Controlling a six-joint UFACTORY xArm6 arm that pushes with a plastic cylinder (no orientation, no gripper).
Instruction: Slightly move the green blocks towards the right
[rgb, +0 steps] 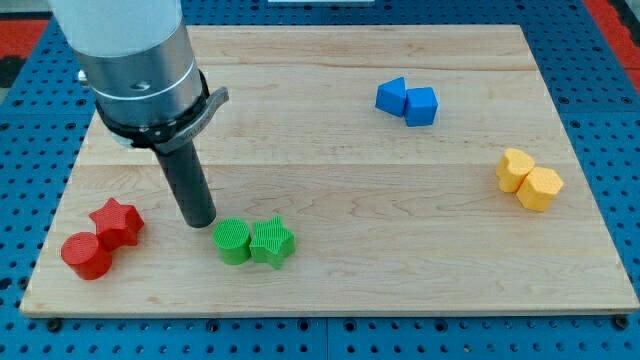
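Note:
Two green blocks sit side by side near the view's bottom left of the wooden board (330, 200): a green cylinder (232, 241) and a green star (271, 241), touching each other. My tip (200, 222) rests on the board just left of and slightly above the green cylinder, very close to it or just touching it. The rod rises up to the arm's grey body at the view's top left.
A red star (117, 221) and a red cylinder (87, 255) lie at the bottom left. Two blue blocks (408, 101) sit at the upper right. Two yellow blocks (529, 179) sit at the right edge.

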